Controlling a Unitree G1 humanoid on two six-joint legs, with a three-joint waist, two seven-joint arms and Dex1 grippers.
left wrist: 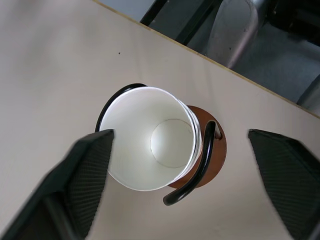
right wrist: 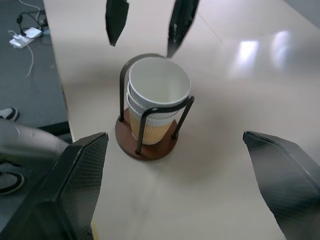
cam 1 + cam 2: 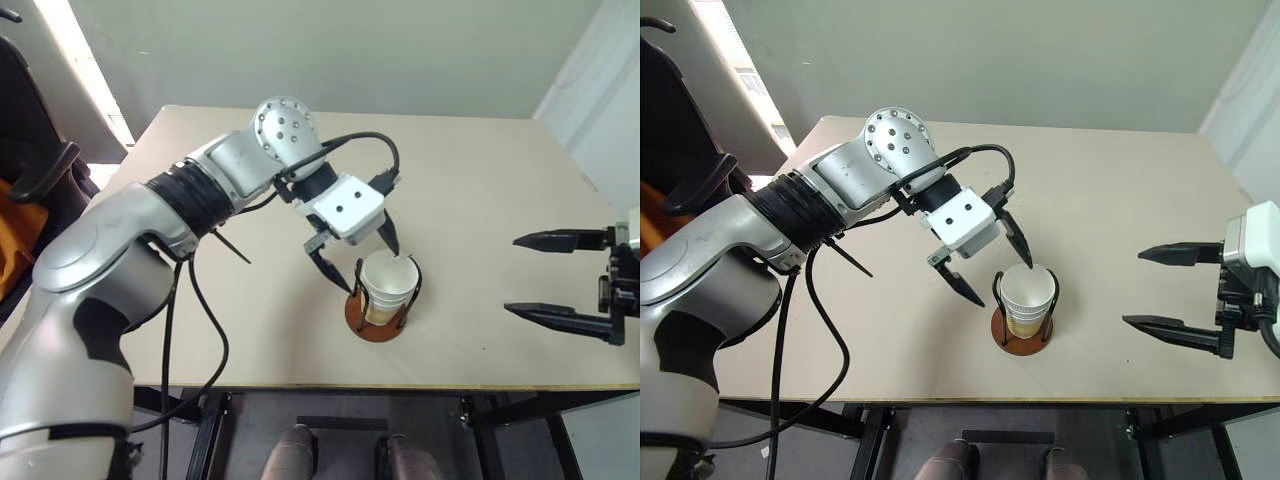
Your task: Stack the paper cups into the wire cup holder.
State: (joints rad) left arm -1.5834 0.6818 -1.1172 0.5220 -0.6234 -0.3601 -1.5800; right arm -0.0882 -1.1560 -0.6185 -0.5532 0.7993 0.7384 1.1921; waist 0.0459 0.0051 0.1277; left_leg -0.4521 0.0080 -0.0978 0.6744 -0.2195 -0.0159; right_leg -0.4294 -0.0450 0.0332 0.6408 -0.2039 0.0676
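Cups (image 3: pixel 388 283) sit nested in the wire holder (image 3: pixel 375 318) at frame center, just below the open left gripper (image 3: pixel 357 262); right gripper (image 3: pixel 545 275) open, empty.

The paper cups (image 2: pixel 158 95) sit one inside another, three it seems, in the wire cup holder (image 2: pixel 147 142) on the table (image 3: pixel 480 180), near its front edge. The left gripper (image 3: pixel 992 265) hangs just above them, the right gripper (image 3: pixel 1165 288) well off to the right.
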